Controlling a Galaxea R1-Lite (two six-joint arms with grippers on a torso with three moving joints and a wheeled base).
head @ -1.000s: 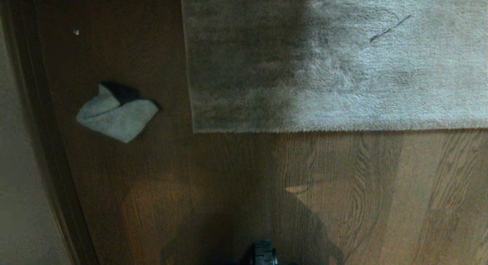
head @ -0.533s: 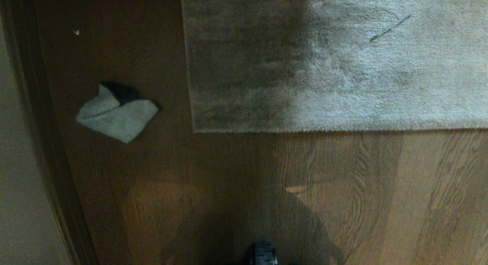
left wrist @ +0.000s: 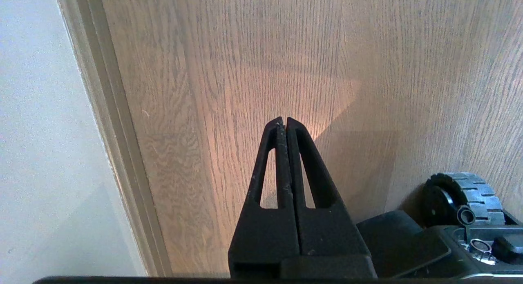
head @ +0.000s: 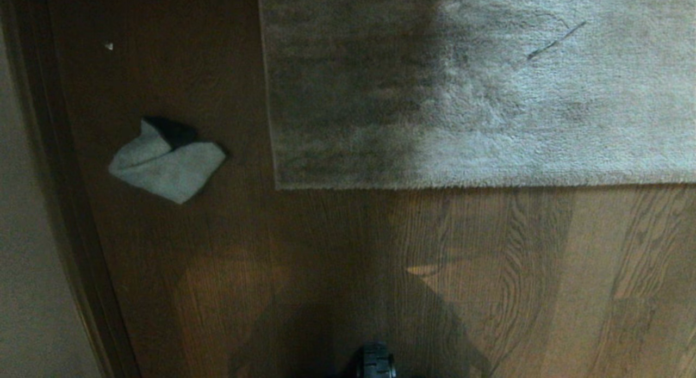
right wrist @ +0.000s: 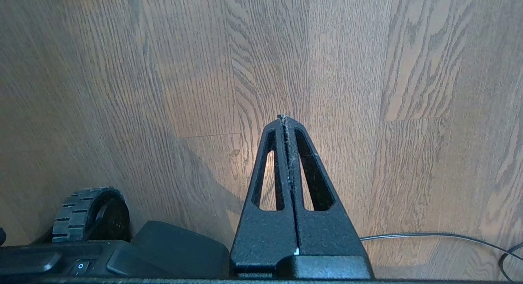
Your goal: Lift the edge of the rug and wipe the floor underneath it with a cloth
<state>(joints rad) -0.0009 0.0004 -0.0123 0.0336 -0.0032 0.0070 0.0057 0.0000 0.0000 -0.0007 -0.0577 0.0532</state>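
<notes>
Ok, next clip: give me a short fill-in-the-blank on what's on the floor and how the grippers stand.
1. The cloth lies on the bare floor, to the ___ of the rug edge in the head view.
2. The rug lies ___ on the floor.
3. The left gripper is ___.
4. The right gripper holds ___.

Missing words: left; flat; shut; nothing
</notes>
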